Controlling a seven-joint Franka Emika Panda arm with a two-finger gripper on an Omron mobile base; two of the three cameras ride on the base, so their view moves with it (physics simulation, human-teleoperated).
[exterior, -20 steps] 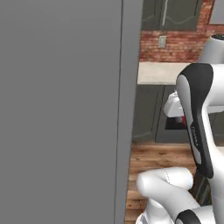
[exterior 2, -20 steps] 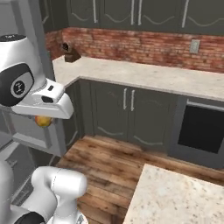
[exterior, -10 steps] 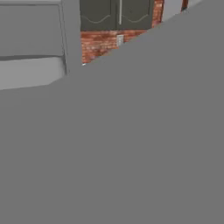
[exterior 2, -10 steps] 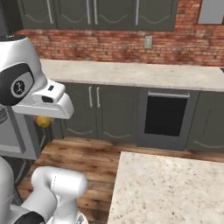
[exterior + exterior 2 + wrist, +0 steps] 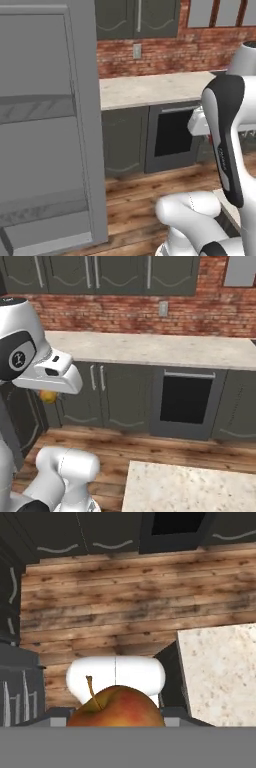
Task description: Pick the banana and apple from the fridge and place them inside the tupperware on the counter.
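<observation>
I have the small red-orange apple (image 5: pixel 116 707) clamped in my two-finger gripper (image 5: pixel 116 721), jaws part closed, clear of the tall grey fridge (image 5: pixel 47 125), so roughly 1 of 2 fruits is underway, though I cannot see the tupperware or banana.

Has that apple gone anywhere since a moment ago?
Yes. Carried along by the turning robot, the apple has swung rightward, nearer the black oven under the counter.
</observation>
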